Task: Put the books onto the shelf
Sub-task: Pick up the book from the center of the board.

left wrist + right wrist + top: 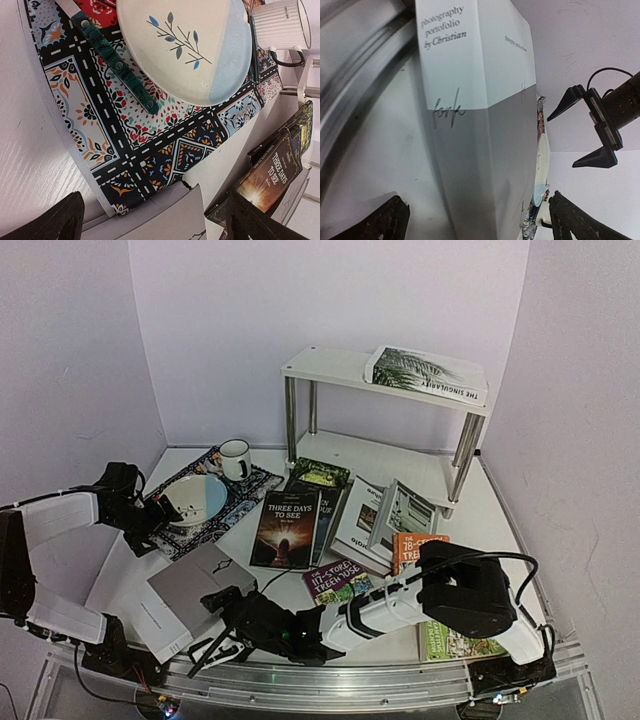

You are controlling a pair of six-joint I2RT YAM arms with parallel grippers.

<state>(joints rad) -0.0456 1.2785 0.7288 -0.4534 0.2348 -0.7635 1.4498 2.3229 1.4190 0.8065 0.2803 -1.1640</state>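
While most of the books wait on the tabletop [120, 575], we see the right pincer [208, 630] reaching along the near edge toward the left corner, its jaws spread wide and holding nothing. Just ahead of it a thick grey and white book [185, 595] lies flat with its lettered spine facing the pincer. The wrist view sets that spine between the two fingers, though we cannot tell whether either finger touches it. We judge that the wide spread suits the book's thickness and that the low, sideways reach suits a grab at its near edge.

Beyond the book's far edge the left pincer [160, 522] hovers, also wide and empty, over the near end of a patterned mat [252, 488]. It may be placed there to steady the book from the other side. On the mat sit a bowl [195, 498], a green-handled knife [115, 62] and, at the far end, a mug [235, 458].

Across the middle of the tabletop lie a dark book [287, 530], a purple paperback [335, 580], an orange paperback [418, 548] and some closed white books [385, 515].

At the far edge stands the shelf [320, 365], with one palm-covered book [425, 373] flat on its top board. By our reckoning the job has barely begun.
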